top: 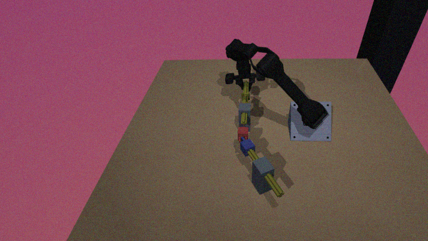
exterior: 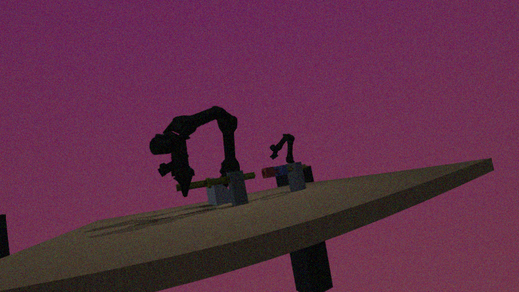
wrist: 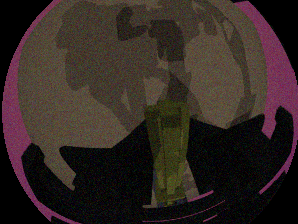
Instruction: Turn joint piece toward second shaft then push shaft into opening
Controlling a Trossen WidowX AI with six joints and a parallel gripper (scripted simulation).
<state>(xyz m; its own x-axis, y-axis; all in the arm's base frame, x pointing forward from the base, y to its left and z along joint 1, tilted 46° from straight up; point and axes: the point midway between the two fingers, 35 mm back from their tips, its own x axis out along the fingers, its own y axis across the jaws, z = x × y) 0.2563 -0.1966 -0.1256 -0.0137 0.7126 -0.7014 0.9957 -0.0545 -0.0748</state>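
The tool [top: 246, 85] [exterior: 185, 194] [wrist: 162, 119], barely open, grips the sliding shaft [top: 246, 86] [exterior: 198, 184] [wrist: 171, 135] at its rear end, presumably to drive it straight into the red joint piece [top: 242, 132] [exterior: 269, 172]!

A brown table [top: 179, 179] [exterior: 253, 220] [wrist: 45, 90] is seen, flat-topped. Borne directly on it are two grey blocks, one [top: 244, 107] [exterior: 238, 188] well apart from the other [top: 263, 166] [exterior: 297, 177], and a pale square plate [top: 325, 131] [exterior: 213, 196].

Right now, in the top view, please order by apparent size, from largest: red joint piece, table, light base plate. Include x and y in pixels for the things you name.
1. Table [top: 179, 179] [exterior: 253, 220]
2. Light base plate [top: 325, 131]
3. Red joint piece [top: 243, 131] [exterior: 269, 172]
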